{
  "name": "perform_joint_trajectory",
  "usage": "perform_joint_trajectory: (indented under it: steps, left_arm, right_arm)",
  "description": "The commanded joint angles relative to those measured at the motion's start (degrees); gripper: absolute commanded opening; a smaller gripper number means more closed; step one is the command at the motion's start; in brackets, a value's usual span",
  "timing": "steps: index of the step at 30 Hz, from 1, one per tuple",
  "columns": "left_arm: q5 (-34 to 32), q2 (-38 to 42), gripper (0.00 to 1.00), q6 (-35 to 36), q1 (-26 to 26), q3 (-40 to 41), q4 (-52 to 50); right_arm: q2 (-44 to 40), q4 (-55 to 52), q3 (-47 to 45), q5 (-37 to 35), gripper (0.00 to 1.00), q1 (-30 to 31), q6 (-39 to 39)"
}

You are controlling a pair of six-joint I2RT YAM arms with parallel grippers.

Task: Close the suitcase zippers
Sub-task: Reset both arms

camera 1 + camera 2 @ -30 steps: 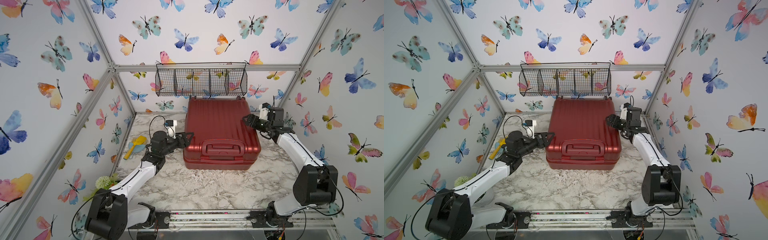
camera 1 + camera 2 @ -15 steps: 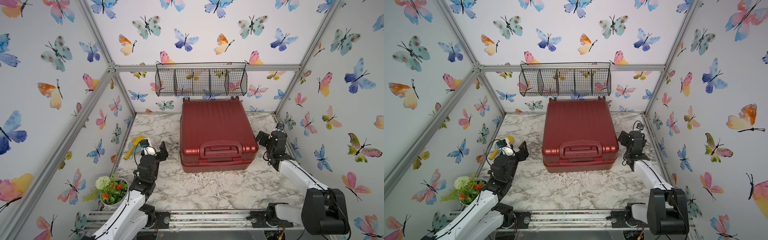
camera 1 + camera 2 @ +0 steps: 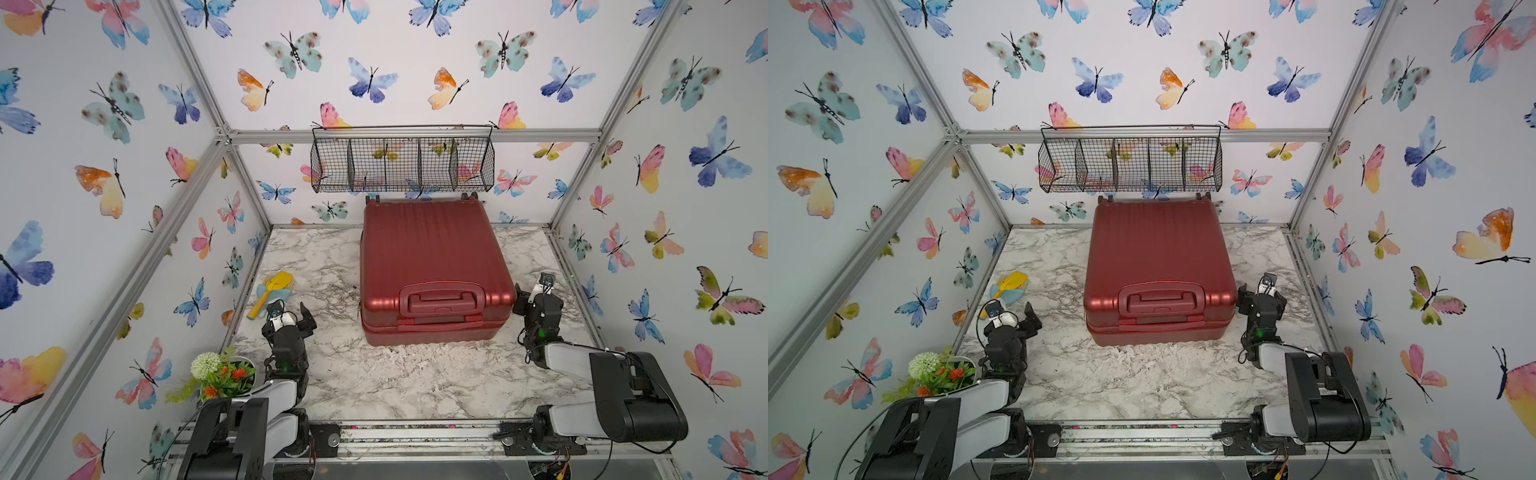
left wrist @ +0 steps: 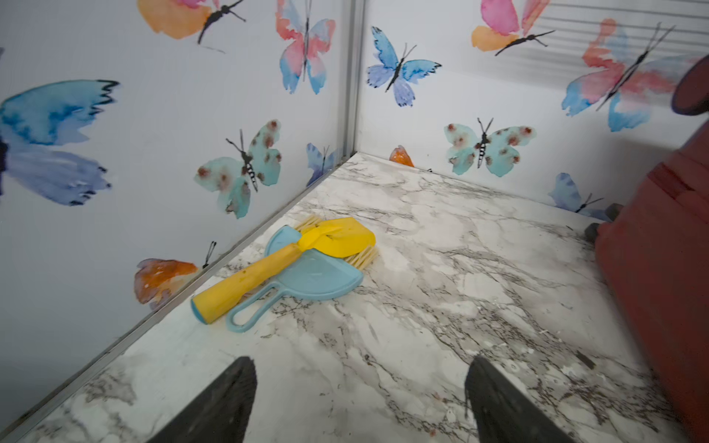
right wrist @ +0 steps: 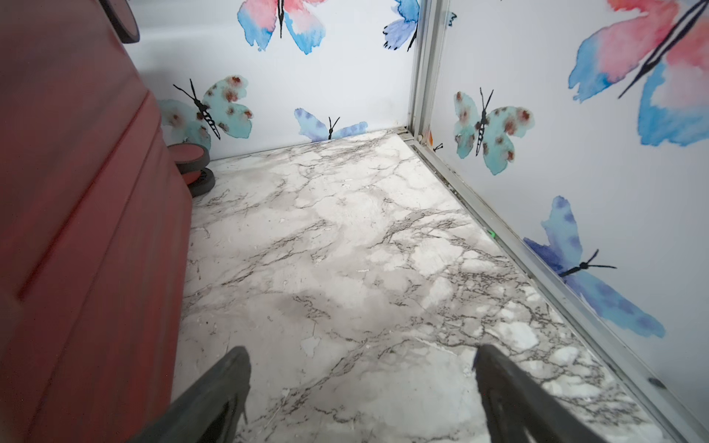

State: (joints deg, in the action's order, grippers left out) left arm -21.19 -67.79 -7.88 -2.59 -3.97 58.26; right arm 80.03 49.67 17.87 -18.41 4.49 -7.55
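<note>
The dark red ribbed suitcase (image 3: 432,253) (image 3: 1158,253) lies flat at the back middle of the marble table, handle side toward the front. Its two shells lie together. The zippers (image 3: 432,331) show only as a thin dark seam across the front face, and I can make out no pulls. My left gripper (image 3: 289,320) (image 3: 1015,318) (image 4: 358,368) is open over bare table, well left of the case. My right gripper (image 3: 536,297) (image 3: 1262,297) (image 5: 360,354) is open beside the case's front right corner, apart from its red side (image 5: 76,191).
A yellow brush on a light blue dustpan (image 3: 270,291) (image 4: 307,253) lies by the left wall. A flower pot (image 3: 220,374) stands at the front left. A black wire basket (image 3: 401,160) hangs on the back wall above the case. The case's wheels (image 5: 193,161) point at the back wall.
Both arms have pulled back from the suitcase's sides toward the front of the table. The left gripper has opened wider. The case shifted slightly left early on.
</note>
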Motion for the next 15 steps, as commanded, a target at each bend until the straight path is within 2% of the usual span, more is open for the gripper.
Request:
perform_joint_trajectory:
  steps: [1, 3, 6, 7, 9, 10, 12, 15]
  left_arm:
    - [6.2, -4.9, 0.92, 1.4, 1.4, -0.7, 10.5]
    - [7.9, -9.6, 0.99, 2.2, 1.6, -1.0, 14.2]
    - [9.2, -16.1, 0.98, 4.7, 1.2, -1.2, 22.0]
    - [9.0, -15.1, 0.98, 4.4, 1.1, -1.7, 19.3]
    - [8.5, -12.5, 0.98, 3.8, 1.0, -3.8, 11.0]
    - [8.7, -11.6, 0.98, 3.7, 1.0, -4.3, 8.9]
    - [8.8, -11.9, 0.98, 3.9, 0.9, -4.2, 9.6]
    - [9.7, -14.6, 0.98, 5.5, 0.4, -4.6, 13.1]
  right_arm:
    - [2.4, 10.5, -2.8, 1.4, 0.94, 0.3, 2.1]
    - [5.5, 16.9, -4.7, 3.1, 0.96, 0.3, 3.1]
    - [10.9, 25.0, -5.9, 6.4, 0.98, 0.3, 5.1]
    - [12.5, 27.5, -5.5, 6.2, 0.98, 0.4, 5.4]
    - [9.6, 18.7, -3.8, 5.6, 0.98, 0.3, 4.4]
    - [9.3, 17.6, -3.7, 5.9, 0.98, 0.3, 4.0]
    - [11.5, 24.7, -5.1, 6.2, 0.98, 0.3, 4.7]
    - [10.2, 20.3, -4.1, 5.8, 0.98, 0.3, 4.5]
